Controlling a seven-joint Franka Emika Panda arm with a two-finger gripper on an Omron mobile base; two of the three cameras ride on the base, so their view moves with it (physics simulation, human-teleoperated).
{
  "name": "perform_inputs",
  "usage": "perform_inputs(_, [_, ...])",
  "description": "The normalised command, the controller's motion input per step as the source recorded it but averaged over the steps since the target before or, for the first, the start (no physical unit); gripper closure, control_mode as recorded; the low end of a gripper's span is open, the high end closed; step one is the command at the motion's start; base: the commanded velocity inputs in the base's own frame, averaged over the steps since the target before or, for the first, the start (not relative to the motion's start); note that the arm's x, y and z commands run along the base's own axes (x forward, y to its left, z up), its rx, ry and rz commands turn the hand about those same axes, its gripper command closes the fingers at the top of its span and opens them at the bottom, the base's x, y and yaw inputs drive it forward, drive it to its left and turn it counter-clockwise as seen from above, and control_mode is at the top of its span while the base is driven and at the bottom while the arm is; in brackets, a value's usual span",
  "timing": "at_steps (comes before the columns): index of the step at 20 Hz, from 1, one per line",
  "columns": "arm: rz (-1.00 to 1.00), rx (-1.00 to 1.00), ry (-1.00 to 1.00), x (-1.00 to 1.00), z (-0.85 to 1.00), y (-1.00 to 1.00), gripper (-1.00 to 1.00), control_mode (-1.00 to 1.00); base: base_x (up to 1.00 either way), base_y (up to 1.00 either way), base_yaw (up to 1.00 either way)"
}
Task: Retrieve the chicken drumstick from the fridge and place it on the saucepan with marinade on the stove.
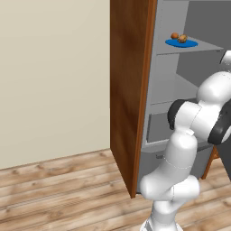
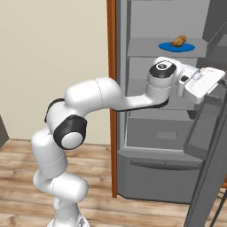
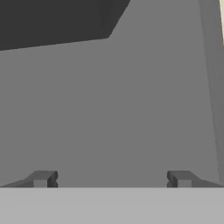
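Observation:
The fridge [image 2: 164, 133] stands open, its brown side panel [image 1: 128, 90] on the left. On an upper shelf the chicken drumstick [image 2: 179, 41] [image 1: 182, 39] lies on a blue plate [image 2: 176, 46] [image 1: 181, 43]. My white hand [image 2: 205, 83] is below and to the right of the plate, about one shelf lower, up against the open door [image 2: 208, 133]. In the hand view my gripper [image 3: 111, 179] is open, with nothing between its fingertips [image 3: 41, 178], and faces a plain grey surface. The saucepan, marinade and stove are out of view.
Grey shelves and a drawer [image 2: 164, 131] sit below the plate's shelf. The dark door leaf slants down on the right. A beige wall [image 1: 54, 76] and wooden floor [image 1: 58, 189] lie left of the fridge.

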Motion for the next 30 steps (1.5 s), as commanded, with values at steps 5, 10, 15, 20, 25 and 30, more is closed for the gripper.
perform_inputs(5, [0.18,0.05,0.03,0.00,0.00,-0.40,-1.00,-1.00,0.00,0.00,0.00])
perform_inputs(10, [0.18,0.05,0.01,0.00,0.00,-0.45,-1.00,-1.00,0.00,0.00,0.00])
perform_inputs(15, [0.20,0.06,0.01,0.00,0.00,-0.51,-1.00,-1.00,0.00,0.00,0.00])
perform_inputs(20, [0.19,0.06,0.00,0.12,0.00,-0.53,-1.00,-1.00,0.00,0.00,0.00])
perform_inputs(25, [0.17,0.06,0.03,0.21,0.00,-0.42,-1.00,-1.00,0.00,0.00,0.00])
perform_inputs(30, [0.01,0.00,0.03,-0.10,0.00,0.32,-1.00,-1.00,0.00,0.00,0.00])
